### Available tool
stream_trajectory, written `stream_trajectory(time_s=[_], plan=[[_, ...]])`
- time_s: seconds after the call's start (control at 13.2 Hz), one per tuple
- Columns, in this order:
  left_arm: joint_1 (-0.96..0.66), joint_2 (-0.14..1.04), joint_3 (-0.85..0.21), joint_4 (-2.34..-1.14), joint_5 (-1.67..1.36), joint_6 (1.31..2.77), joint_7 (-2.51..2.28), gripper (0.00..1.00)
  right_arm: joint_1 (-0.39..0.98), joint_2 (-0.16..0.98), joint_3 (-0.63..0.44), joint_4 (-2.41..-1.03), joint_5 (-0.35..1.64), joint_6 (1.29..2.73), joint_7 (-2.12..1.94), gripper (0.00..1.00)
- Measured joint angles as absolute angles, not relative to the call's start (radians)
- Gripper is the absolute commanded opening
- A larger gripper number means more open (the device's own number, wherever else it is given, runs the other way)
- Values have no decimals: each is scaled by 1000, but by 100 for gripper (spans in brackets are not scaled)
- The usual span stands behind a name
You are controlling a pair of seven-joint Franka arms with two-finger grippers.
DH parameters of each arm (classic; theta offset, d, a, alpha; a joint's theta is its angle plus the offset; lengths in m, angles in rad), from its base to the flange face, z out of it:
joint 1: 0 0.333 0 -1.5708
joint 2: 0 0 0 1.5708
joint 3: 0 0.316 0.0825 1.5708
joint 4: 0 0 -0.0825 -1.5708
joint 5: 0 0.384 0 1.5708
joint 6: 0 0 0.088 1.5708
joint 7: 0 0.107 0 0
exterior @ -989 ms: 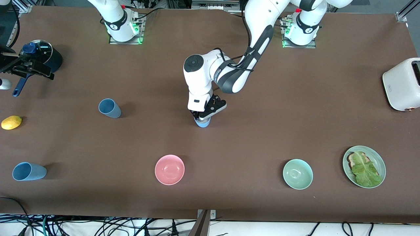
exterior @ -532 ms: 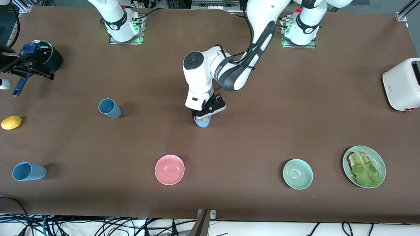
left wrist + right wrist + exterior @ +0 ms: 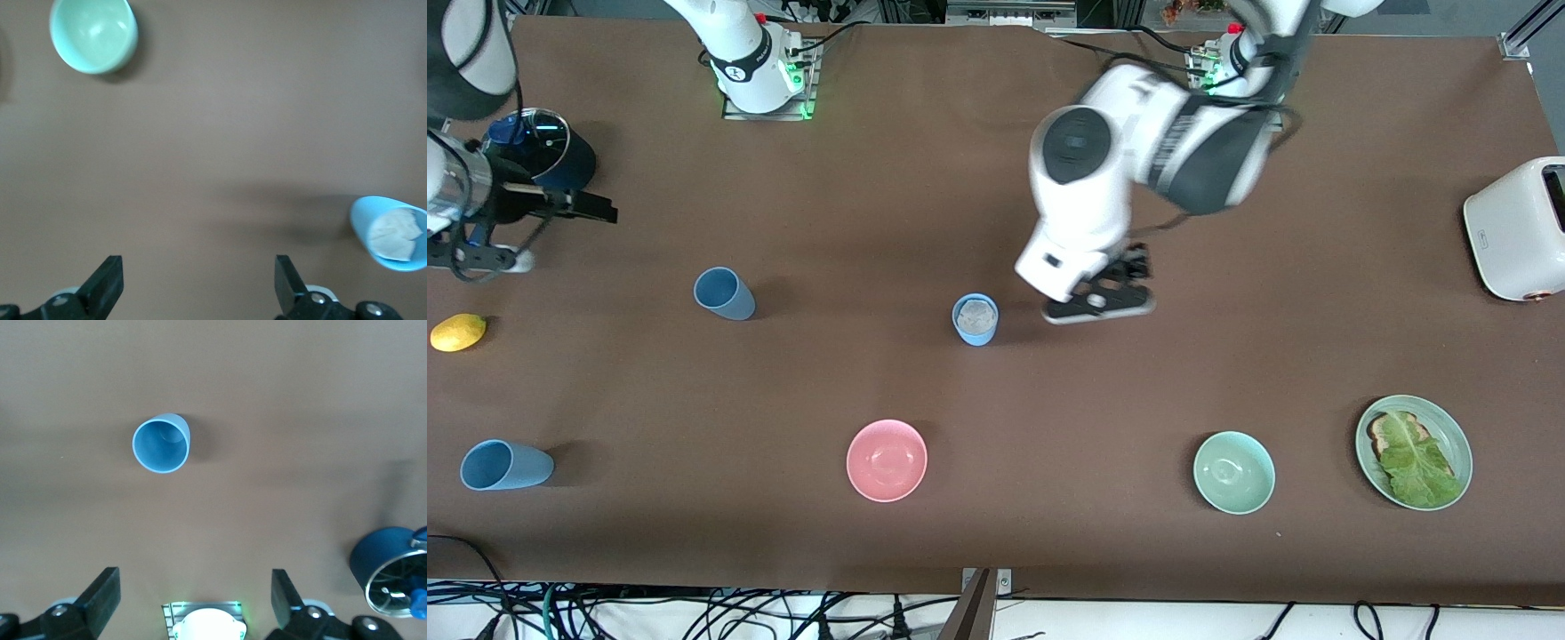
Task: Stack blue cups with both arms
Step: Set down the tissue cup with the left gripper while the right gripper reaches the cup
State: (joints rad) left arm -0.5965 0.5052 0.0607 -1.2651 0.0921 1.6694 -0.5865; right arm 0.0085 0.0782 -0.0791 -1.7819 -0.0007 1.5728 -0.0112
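A light sky-blue cup (image 3: 975, 320) stands upright mid-table with something pale and crumpled inside; the left wrist view shows it too (image 3: 393, 233). My left gripper (image 3: 1100, 300) hangs open and empty above the table beside that cup, toward the left arm's end, its fingertips (image 3: 107, 280) wide apart. A slate-blue cup (image 3: 725, 293) stands toward the right arm's end, and it shows in the right wrist view (image 3: 161, 444). Another light blue cup (image 3: 505, 465) stands upright near the front camera. My right gripper (image 3: 529, 236) hovers open and empty at the right arm's end, beside the dark pot.
A pink bowl (image 3: 887, 460) and a mint-green bowl (image 3: 1233, 472) sit nearer the front camera. A green plate (image 3: 1458, 444) holds toast and lettuce. A white toaster (image 3: 1516, 229), a dark lidded pot (image 3: 551, 151) and a lemon (image 3: 458, 332) stand at the table's ends.
My left gripper opened, let go of the sky-blue cup, rose and swung toward the left arm's end. The cup stays standing. The right arm shifted near the pot.
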Motion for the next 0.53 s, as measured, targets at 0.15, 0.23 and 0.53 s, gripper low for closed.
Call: stream_trajectory(time_s=[0.15,0.23,0.53], plan=[[-455,459,64,-1267,76,1659,-324,100,9,86,-76,-1874,-1,1705,-11,100],[-386,443,64,-1269,74,1653,-207,100,9,86,-73,-1921,-1,1771,-12,100],[-128,420,64,-1283,71,1646,222,100,10,89,-59,-2112,-1,2062,-11,100]])
